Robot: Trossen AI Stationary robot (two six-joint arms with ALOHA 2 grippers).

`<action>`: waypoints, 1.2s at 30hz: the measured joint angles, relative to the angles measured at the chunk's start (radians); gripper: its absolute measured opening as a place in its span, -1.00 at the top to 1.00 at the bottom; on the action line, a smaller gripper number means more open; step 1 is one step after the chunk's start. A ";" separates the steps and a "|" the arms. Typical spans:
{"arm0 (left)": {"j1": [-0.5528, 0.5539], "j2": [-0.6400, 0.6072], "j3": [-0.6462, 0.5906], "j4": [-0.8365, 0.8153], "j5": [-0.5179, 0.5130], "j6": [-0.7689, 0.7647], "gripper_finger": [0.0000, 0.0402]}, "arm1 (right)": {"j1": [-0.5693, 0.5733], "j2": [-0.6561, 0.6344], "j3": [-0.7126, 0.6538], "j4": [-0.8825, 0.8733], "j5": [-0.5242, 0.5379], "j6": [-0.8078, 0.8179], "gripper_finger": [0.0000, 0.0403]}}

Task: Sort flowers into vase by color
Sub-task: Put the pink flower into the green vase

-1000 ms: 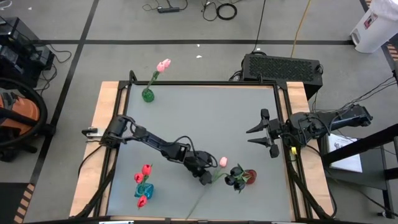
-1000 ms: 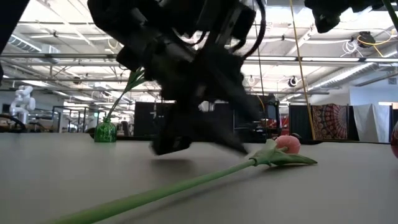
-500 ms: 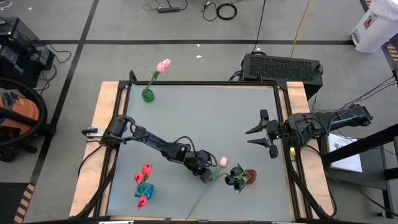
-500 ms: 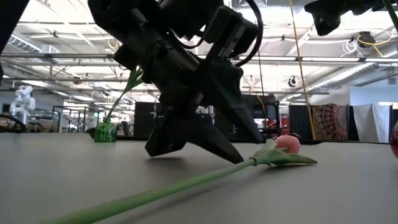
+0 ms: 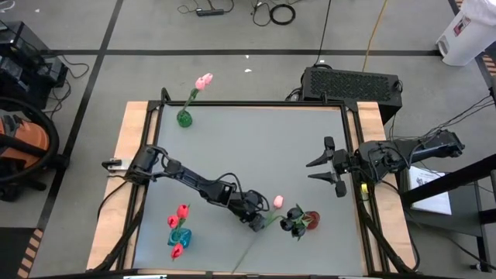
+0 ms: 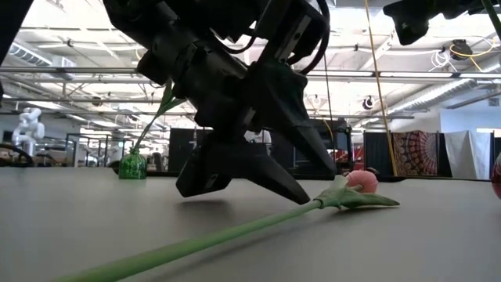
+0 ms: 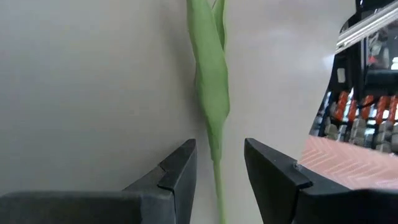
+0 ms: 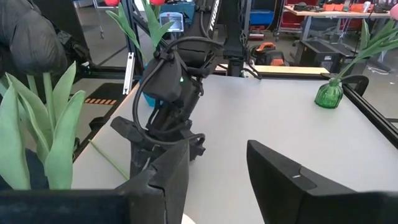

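Note:
A pink tulip lies flat on the table, its head [image 5: 277, 201] toward the right and its green stem [image 5: 244, 252] running to the near edge; it also shows in the low view [image 6: 360, 182]. My left gripper [image 5: 257, 222] is open, low over the table, pointing down. In the left wrist view its fingers [image 7: 180, 177] stand on either side of the stem [image 7: 213, 124], just below the leaf, without touching it. My right gripper [image 5: 324, 167] is open and empty, held above the table's right side.
A green vase [image 5: 184, 118] with two pink tulips stands at the far left corner. A blue vase [image 5: 180, 236] with red tulips stands at the near left. A red vase [image 5: 311, 219] with black tulips [image 5: 294, 222] stands just right of the lying tulip.
My left gripper has come down a little toward the table over the lying tulip's stem, its fingers staying apart. The tulip has kept its place.

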 joint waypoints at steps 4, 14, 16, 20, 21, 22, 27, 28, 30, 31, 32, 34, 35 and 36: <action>-0.007 0.000 0.000 0.009 -0.014 -0.015 0.30 | 0.000 0.000 0.000 0.000 0.000 0.000 0.24; -0.038 0.000 0.000 0.008 -0.064 -0.066 0.30 | 0.000 0.000 0.000 0.000 0.000 0.000 0.24; -0.044 0.000 0.000 0.011 -0.066 -0.068 0.30 | 0.000 0.000 0.000 0.000 0.000 0.000 0.24; -0.053 0.000 0.000 0.011 -0.069 -0.087 0.30 | 0.000 0.000 0.000 0.000 0.000 0.000 0.24; -0.053 0.000 0.000 0.010 -0.070 -0.087 0.30 | 0.000 0.000 0.000 0.000 0.000 0.000 0.24; -0.053 0.000 0.000 0.008 -0.070 -0.087 0.30 | 0.000 0.000 0.000 0.000 0.000 0.000 0.24; -0.040 0.026 0.007 0.027 -0.068 -0.074 0.30 | 0.000 0.000 0.000 -0.001 0.000 0.000 0.24; -0.037 0.030 0.011 0.026 -0.065 -0.073 0.30 | 0.000 0.000 0.000 -0.001 0.000 0.000 0.24; -0.030 0.039 0.022 0.021 -0.041 -0.067 0.30 | 0.000 0.000 0.000 -0.002 0.000 0.000 0.24; -0.027 0.041 0.028 0.020 -0.033 -0.060 0.30 | 0.000 0.000 0.000 -0.002 0.000 0.000 0.24; -0.025 0.042 0.034 0.019 -0.032 -0.051 0.30 | 0.000 0.000 0.000 -0.003 0.000 0.000 0.24; -0.025 0.046 0.047 0.020 -0.033 -0.037 0.30 | 0.000 0.000 0.000 -0.003 0.000 0.000 0.24; -0.025 0.048 0.057 0.020 -0.032 -0.036 0.30 | 0.000 0.000 0.000 -0.003 0.000 0.000 0.24; -0.025 0.051 0.068 0.022 -0.030 -0.031 0.30 | 0.000 0.000 0.000 -0.003 0.000 0.000 0.24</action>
